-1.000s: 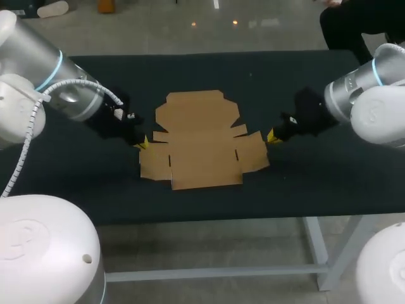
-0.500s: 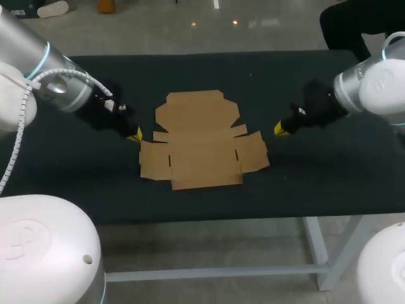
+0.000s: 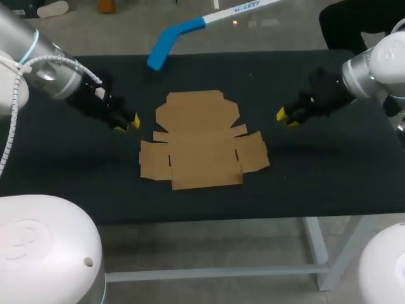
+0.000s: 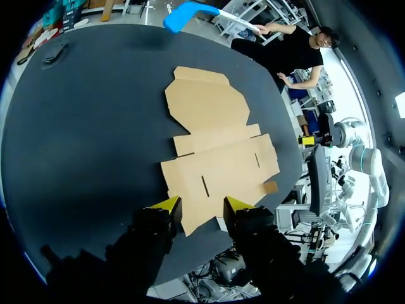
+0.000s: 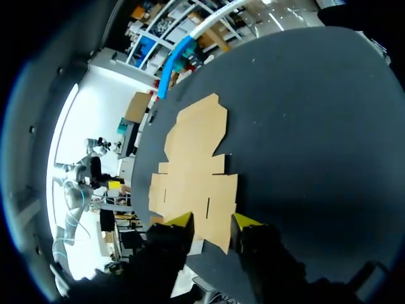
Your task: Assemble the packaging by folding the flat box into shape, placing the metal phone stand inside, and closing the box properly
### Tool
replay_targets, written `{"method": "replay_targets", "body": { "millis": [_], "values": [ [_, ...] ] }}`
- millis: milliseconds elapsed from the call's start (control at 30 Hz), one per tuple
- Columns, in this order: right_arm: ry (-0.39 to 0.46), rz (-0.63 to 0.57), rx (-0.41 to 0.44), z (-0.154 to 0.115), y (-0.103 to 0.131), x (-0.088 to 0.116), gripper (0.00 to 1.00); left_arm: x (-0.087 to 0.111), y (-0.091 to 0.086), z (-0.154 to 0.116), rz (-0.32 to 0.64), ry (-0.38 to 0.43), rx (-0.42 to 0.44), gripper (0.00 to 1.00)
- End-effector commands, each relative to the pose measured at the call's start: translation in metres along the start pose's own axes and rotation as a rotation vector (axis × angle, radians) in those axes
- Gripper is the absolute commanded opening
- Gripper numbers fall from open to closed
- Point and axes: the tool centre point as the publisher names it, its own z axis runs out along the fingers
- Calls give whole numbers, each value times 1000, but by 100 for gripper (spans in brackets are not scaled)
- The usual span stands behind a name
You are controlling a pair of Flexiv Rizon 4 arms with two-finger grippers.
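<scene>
The flat brown cardboard box (image 3: 199, 142) lies unfolded in the middle of the black table, its flaps spread out. My left gripper (image 3: 130, 122) hovers off the box's left side, open and holding nothing. Off the box's right side my right gripper (image 3: 285, 116) is likewise open and holding nothing. In the left wrist view the box (image 4: 215, 152) lies ahead of the parted yellow tips of my left gripper (image 4: 202, 206). The right wrist view shows the box (image 5: 193, 171) ahead of my right gripper (image 5: 213, 221). The metal phone stand shows at the upper left of the left wrist view, on the far left part of the table.
A white stick with a blue blade (image 3: 166, 45), held by a person beyond the table, reaches over the table's far edge behind the box; the blade (image 4: 183, 12) hangs above the cloth. The black table (image 3: 316, 171) has bare cloth all around the box.
Both grippers have drawn back from the box's side flaps, outward and away, and their fingers have parted. The blue-bladed stick has come in over the far edge.
</scene>
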Motion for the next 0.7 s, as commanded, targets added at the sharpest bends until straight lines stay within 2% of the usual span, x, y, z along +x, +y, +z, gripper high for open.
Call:
{"method": "replay_targets", "body": {
  "millis": [33,133,367,400,433,467,500,567,600,700],
  "values": [
    [111,-11,170,2,11,-5,71,-5,-11,0,0,6,-21,99],
    [108,-12,172,-1,18,-7,100,-7,-16,-1,3,10,-20,100],
    [95,-9,171,-3,29,-7,100,-11,-22,-2,7,8,-15,99],
    [92,-10,170,-4,31,-6,95,-11,-23,-3,8,6,-15,70],
    [90,-14,169,-4,33,-6,89,-11,-25,-3,10,6,-15,58],
    [95,-19,167,-6,36,-6,86,-12,-27,-4,11,5,-15,52],
    [101,-23,165,-7,38,-7,88,-13,-29,-5,12,5,-15,56],
    [102,-25,164,-9,41,-8,100,-14,-32,-6,13,5,-17,82],
    [101,-23,160,-9,43,-8,100,-15,-33,-7,12,5,-17,95],
    [99,-17,156,-9,46,-10,100,-16,-36,-7,14,7,-21,95]
  ]
}}
